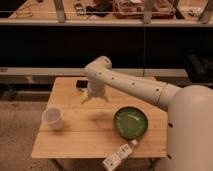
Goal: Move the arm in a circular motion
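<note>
Just behind and left of the bowl [131, 122], the arm [135, 86] bends down at its elbow, its gripper [95, 101] over the table [75, 142], fingers spread wide. Left of the bowl: one cup [52, 119], one dark block [81, 84]; in front, one tube [118, 156].

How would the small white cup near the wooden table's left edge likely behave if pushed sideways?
The small white cup looks thin-walled, so it is probably light and easily slid. Upright, with a base narrower than its rim, it may tip, then roll. The pale gripper hangs above the wooden table's far middle, apart from it.
</note>
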